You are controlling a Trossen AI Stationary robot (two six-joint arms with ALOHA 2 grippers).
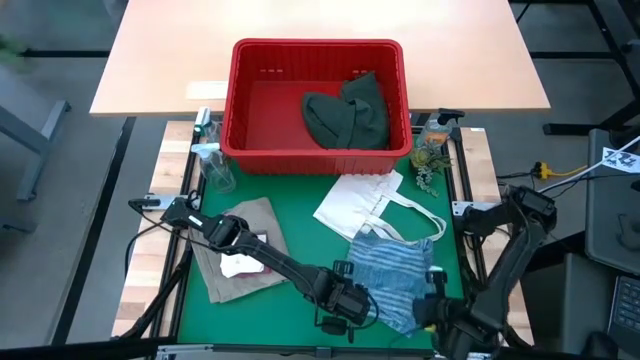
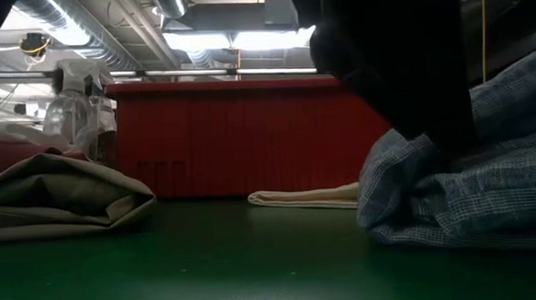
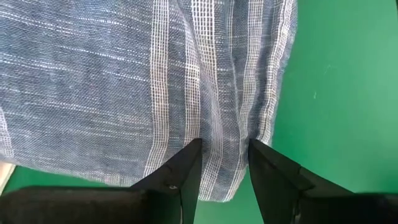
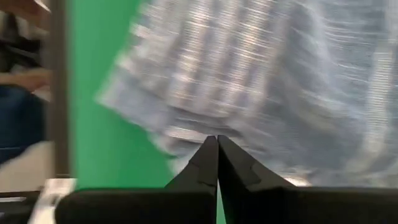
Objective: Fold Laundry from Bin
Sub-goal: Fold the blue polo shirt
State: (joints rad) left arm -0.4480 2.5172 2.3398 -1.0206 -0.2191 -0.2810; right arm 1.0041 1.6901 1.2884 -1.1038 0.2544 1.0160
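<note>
Partway: the dark green garment (image 1: 347, 112) remains in the red bin (image 1: 240, 110); left end effector (image 3: 224, 163) is partly open over the striped shirt (image 1: 395, 275) near the surface's front edge, right end effector (image 4: 217, 152) fully closed, empty.

Two dark arms are seen from above, each built of slim black links joined by bulkier rounded joints. The left arm (image 1: 265, 258) is made of a long thin tube ending in a blocky black wrist unit, and thin black cables are looped beside its base. The right arm (image 1: 510, 250) is thicker at its joints, with small pale markings near its wrist. In the wrist views, the left gripper (image 3: 224, 163) and the right gripper (image 4: 217, 158) are each formed of two matte black, wedge-shaped fingers tapering to points.
</note>
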